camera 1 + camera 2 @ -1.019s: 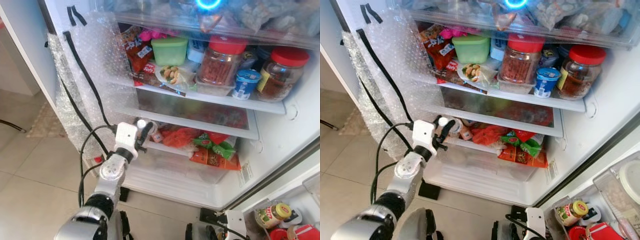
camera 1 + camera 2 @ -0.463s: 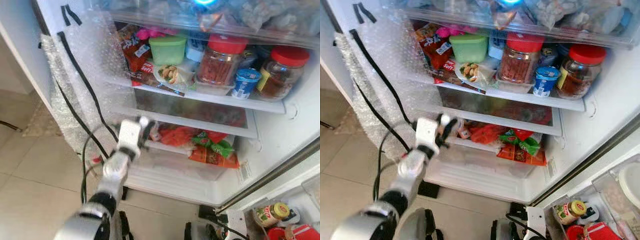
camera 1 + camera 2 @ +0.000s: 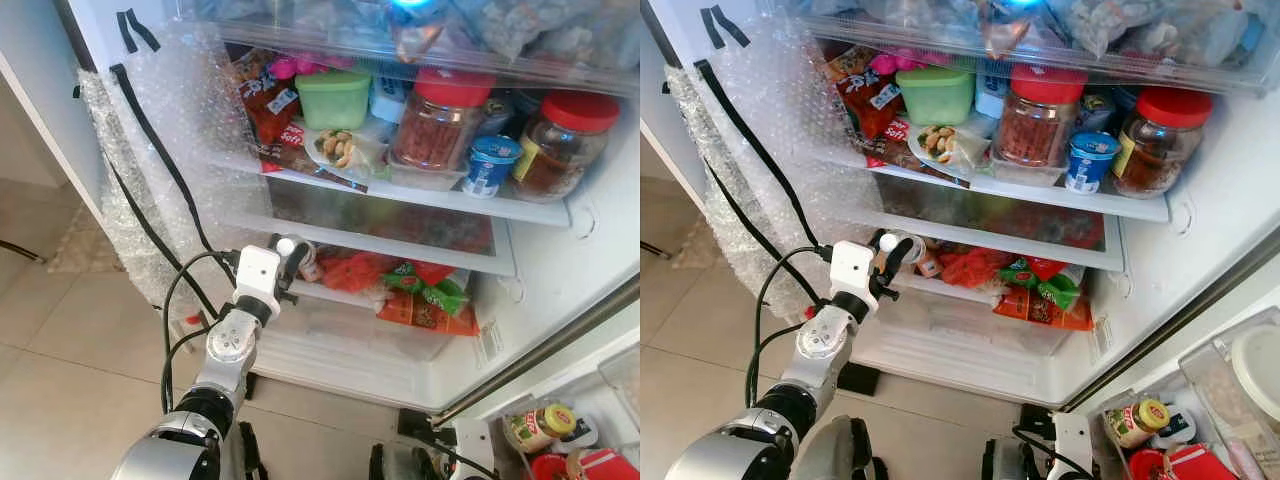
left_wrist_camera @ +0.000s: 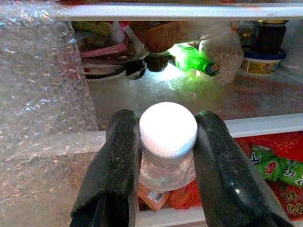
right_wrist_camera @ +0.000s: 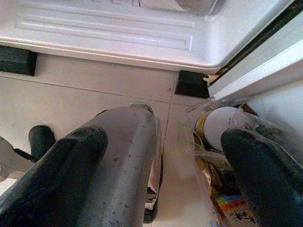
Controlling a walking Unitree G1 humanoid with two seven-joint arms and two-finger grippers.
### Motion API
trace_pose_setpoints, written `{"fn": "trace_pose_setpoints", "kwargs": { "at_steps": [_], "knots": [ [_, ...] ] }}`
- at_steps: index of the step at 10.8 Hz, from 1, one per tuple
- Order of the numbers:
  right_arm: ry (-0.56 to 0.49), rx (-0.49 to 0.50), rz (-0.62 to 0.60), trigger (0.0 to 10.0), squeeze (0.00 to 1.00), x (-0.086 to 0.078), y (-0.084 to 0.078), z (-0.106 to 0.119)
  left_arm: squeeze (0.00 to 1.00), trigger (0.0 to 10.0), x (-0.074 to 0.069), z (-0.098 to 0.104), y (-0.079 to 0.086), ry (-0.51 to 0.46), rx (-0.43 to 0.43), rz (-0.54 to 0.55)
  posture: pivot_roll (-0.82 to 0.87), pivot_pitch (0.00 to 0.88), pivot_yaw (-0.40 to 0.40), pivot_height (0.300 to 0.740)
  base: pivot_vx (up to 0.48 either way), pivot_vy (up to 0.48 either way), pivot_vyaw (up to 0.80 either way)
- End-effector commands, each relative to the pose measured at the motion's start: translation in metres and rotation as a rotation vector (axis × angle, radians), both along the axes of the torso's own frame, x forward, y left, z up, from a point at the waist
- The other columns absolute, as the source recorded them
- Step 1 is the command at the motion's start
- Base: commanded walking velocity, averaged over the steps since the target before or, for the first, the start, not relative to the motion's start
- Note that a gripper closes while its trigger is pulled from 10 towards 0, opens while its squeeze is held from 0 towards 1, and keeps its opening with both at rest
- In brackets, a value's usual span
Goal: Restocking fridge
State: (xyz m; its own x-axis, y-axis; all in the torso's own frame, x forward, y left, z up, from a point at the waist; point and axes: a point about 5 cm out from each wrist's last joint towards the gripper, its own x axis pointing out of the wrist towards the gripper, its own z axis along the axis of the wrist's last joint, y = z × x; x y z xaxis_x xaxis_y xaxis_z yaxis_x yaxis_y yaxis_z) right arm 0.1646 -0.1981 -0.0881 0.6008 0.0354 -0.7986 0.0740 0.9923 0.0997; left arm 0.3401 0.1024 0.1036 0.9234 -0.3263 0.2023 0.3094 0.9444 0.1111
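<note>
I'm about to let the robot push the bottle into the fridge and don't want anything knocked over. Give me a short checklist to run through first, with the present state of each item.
1. Grip: left gripper shut on the white-capped bottle, a finger on each side. Ok.
2. Cap on bottle: white cap seated. Ok.
3. Height: bottle sits at the front edge of the lower shelf, level with the red packets. Cannot tell whether it clears the lip.
4. Landing space: glass shelf behind the cap looks bare up to the green bottle. Ok.
5. Arm cable: hangs beside the bubble wrap. Cannot tell if it may snag.
6. Right gripper: open, low by the floor. Ok.
</note>
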Motion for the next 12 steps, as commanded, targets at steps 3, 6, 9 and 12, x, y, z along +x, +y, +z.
{"fn": "trace_pose_setpoints", "kwargs": {
  "at_steps": [3, 6, 9, 12],
  "knots": [
    [0.117, 0.015, 0.0, 10.0, 0.0, -0.0297, 0.004, -0.0132, 0.0, 10.0, -0.0009, 0.0049, -0.0019, -0.036, 0.002, -0.012, -0.23, 0.127, -0.042, 0.636, 0.181, 0.0, 0.0],
    [0.117, 0.016, 0.003, 10.0, 0.0, -0.0292, 0.0037, -0.013, 0.0, 10.0, -0.001, 0.0053, -0.0037, -0.037, 0.0, -0.018, -0.22, 0.117, -0.042, 0.636, 0.3, 0.0, 0.0],
    [0.115, 0.016, 0.004, 10.0, 0.0, -0.0284, 0.0038, -0.0127, 0.0, 10.0, -0.0005, 0.0071, -0.0062, -0.041, -0.004, -0.034, -0.22, 0.104, -0.038, 0.636, 0.291, 0.0, 0.0],
    [0.111, 0.018, 0.003, 10.0, 0.0, -0.0267, 0.0046, -0.0122, 0.0, 10.0, 0.0006, 0.0095, -0.0063, -0.047, -0.007, -0.038, -0.22, 0.103, -0.038, 0.636, 0.089, 0.0, 0.0]
  ]
}}
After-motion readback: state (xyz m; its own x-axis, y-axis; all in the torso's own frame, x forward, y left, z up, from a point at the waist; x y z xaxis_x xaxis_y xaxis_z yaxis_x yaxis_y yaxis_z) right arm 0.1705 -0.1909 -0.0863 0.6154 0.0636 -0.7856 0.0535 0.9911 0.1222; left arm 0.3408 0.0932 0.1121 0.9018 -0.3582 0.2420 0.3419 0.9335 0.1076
